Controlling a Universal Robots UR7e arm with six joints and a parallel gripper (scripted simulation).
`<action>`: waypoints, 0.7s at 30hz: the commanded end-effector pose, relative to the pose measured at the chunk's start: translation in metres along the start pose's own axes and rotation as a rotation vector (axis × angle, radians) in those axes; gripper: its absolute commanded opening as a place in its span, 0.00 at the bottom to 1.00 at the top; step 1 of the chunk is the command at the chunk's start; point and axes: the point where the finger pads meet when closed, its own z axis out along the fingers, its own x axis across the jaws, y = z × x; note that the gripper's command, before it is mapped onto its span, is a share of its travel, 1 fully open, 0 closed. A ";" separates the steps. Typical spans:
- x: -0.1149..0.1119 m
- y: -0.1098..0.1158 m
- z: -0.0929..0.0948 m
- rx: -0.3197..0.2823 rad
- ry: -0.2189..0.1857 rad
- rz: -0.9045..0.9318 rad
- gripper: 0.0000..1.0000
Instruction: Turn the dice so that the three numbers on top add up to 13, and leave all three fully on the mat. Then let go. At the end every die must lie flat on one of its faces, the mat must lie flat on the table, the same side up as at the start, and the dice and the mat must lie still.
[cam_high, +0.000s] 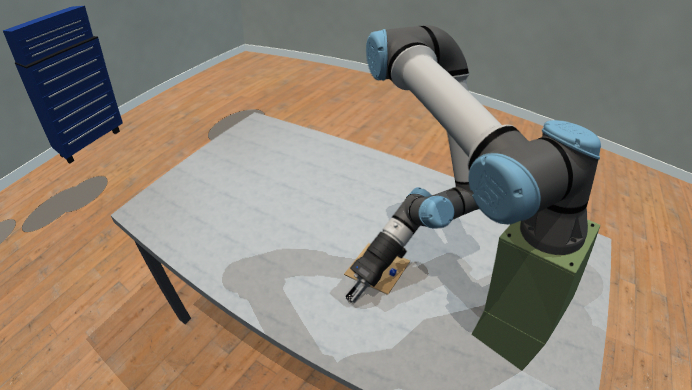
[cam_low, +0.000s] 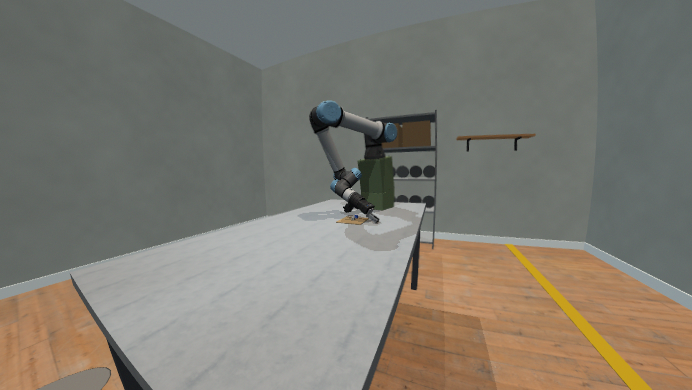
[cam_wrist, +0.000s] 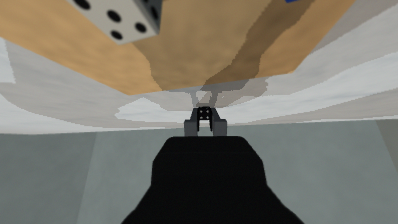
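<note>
My gripper (cam_high: 350, 297) (cam_low: 376, 220) (cam_wrist: 204, 114) is tilted and shut on a black die (cam_wrist: 204, 113) with white pips. It holds the die past the mat's edge, over the table; four-pip-like marks show on the side facing the wrist camera. The orange-tan mat (cam_high: 386, 288) (cam_low: 344, 221) (cam_wrist: 200, 50) lies on the table. A blue die (cam_high: 393, 272) (cam_low: 355, 217) is on the mat; only a sliver of it shows in the wrist view. A white die (cam_wrist: 125, 27) with black pips is on the mat, partly cut off at the top. Its top number cannot be read.
The grey-white table (cam_high: 210, 200) (cam_low: 225, 290) extends around the mat. The green robot pedestal (cam_high: 530, 290) (cam_low: 375, 185) stands on the table beyond the mat. The arm's shadows fall across the mat and table. A blue cabinet (cam_high: 65, 85) stands away from the table.
</note>
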 end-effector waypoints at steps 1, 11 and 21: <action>0.000 0.000 0.000 0.000 -0.001 -0.001 0.34; 0.000 0.000 0.000 0.000 -0.001 -0.001 0.34; 0.000 0.000 0.000 0.000 -0.001 -0.001 0.46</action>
